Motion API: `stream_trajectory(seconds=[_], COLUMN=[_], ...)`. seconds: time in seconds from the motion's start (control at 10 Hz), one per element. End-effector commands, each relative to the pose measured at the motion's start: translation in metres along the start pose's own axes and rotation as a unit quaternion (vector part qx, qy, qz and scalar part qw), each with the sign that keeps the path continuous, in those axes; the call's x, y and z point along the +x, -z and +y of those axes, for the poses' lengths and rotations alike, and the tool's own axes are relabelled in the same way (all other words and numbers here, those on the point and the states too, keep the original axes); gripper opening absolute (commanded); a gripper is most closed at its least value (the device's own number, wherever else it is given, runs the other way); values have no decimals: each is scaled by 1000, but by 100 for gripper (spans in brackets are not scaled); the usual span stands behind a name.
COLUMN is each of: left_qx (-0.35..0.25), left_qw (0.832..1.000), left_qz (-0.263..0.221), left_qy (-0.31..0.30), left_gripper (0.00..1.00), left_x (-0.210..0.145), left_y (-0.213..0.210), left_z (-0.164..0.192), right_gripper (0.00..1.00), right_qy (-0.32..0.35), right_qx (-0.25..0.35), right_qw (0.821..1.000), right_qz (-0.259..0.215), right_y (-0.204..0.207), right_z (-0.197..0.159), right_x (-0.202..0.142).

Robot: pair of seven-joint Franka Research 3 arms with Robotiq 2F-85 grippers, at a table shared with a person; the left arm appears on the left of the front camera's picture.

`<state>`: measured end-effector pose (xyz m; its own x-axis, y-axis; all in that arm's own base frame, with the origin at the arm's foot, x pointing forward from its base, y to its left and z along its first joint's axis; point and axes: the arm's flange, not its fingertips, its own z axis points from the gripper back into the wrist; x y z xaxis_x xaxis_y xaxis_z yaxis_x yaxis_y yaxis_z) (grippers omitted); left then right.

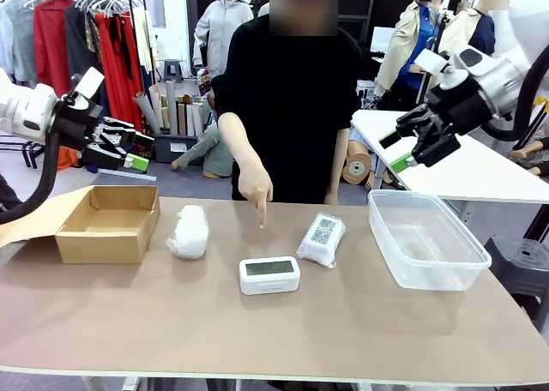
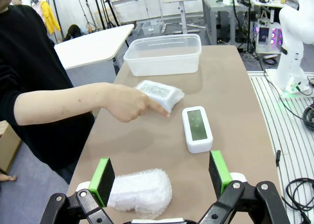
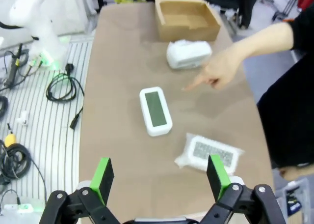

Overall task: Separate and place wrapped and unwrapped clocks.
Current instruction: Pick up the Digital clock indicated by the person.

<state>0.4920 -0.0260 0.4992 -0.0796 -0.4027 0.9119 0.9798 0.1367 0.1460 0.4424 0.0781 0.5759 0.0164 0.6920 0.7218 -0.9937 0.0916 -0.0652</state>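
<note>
Bare clock lies screen-up, long axis left-right; left hand and right hand spread wide.

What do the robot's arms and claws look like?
Both arms, left arm and right arm, are smooth white rounded tubes. The left claw and right claw are black, two-fingered, with bright green pads. A black cable loops beside each.

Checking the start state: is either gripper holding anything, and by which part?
Nothing is held. The left gripper and the right gripper are both open and empty, raised off to the sides.
</note>
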Motion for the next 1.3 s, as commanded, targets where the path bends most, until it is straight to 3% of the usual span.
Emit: stream_trajectory(seconds=[0.0,0.6,1.2], left_qx=[1,1,1], left_qw=[1000,1000,1000], left_qz=[0,0,0], left_qy=[0,0,0], left_gripper=[100,100,100], left_x=[0,0,0], left_y=[-1,-1,-1], left_z=[0,0,0], right_gripper=[100,100,100], right_qy=[32,13,0], right_qx=[-3,47,48], right_qw=[998,993,994], right_qz=[53,108,94], right_y=[16,52,52], right_z=[17,35,35], right_x=[10,16,17])
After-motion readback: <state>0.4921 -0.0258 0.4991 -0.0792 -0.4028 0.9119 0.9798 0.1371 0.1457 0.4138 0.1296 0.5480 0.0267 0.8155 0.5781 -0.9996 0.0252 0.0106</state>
